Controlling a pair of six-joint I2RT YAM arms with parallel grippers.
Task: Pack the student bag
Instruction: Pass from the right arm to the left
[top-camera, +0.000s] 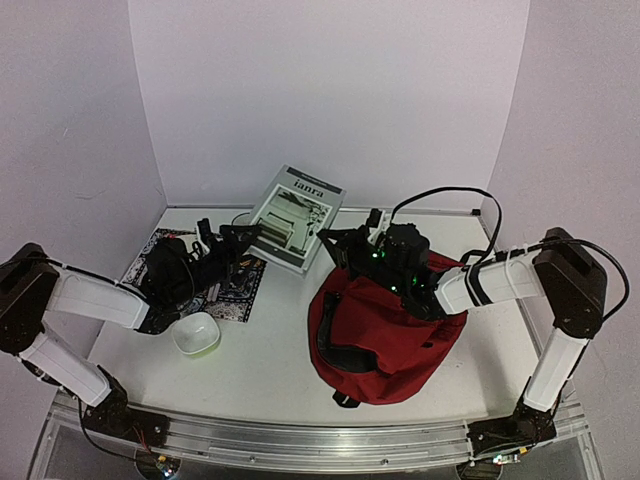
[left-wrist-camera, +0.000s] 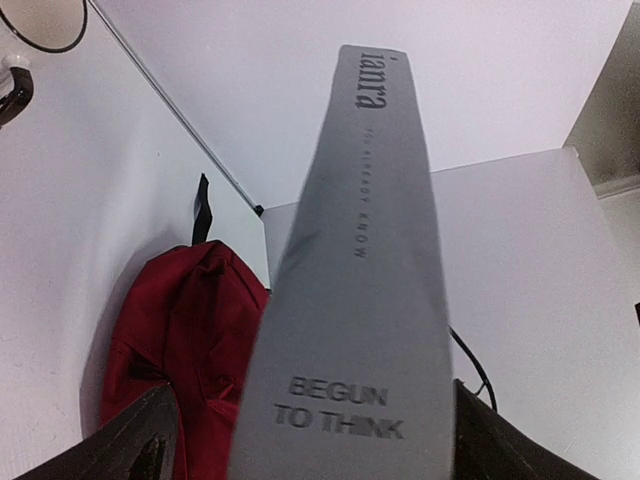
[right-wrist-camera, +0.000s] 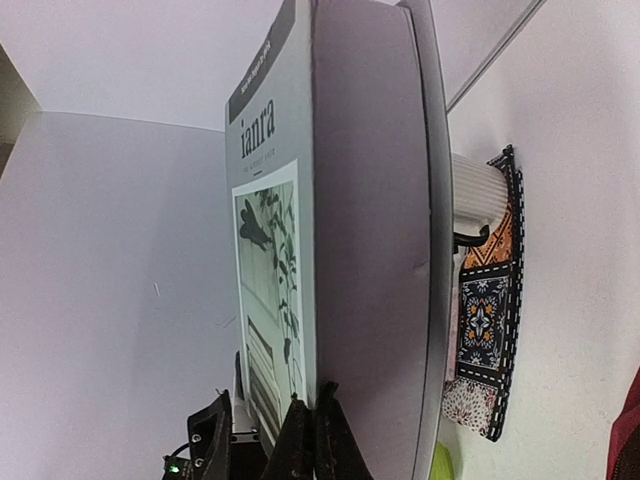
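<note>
The dark red student bag (top-camera: 390, 335) lies on the table at the right, and its fabric shows in the left wrist view (left-wrist-camera: 185, 330). A grey book titled "ianra" (top-camera: 297, 215) is tilted up at the back centre. My left gripper (top-camera: 245, 238) stands open around the book's grey spine (left-wrist-camera: 350, 300), its fingers (left-wrist-camera: 150, 435) on either side, with a gap on the left. My right gripper (top-camera: 335, 243) reaches over the bag. It is shut (right-wrist-camera: 318, 410), fingertips pressed together against the book's page edge (right-wrist-camera: 360, 220).
A patterned mat (top-camera: 235, 285) lies at the left under my left arm, with a white ribbed mug (right-wrist-camera: 480, 195) on it. A white and green bowl (top-camera: 197, 333) sits in front of the mat. White walls close in the back and sides.
</note>
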